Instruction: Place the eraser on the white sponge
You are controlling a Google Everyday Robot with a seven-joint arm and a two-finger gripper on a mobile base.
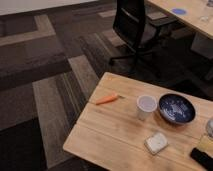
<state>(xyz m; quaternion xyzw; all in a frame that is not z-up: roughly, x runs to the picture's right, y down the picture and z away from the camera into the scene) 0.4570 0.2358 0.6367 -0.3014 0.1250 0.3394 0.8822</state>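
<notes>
The eraser (202, 157) is a small black block lying on the wooden table (110, 135) at the bottom right, cut off by the frame's edge. The white sponge (156, 142) is a small flat whitish pad lying on the table to the left of the eraser, a short gap apart from it. My right gripper is only partly in view at the right edge, open above the table.
A white paper cup (146, 106) and a dark blue bowl (176, 108) stand behind the sponge. An orange carrot (107, 99) lies near the table's left edge. My greyish right gripper is cut off at the right edge. A black office chair (135, 27) stands beyond the table on the carpet.
</notes>
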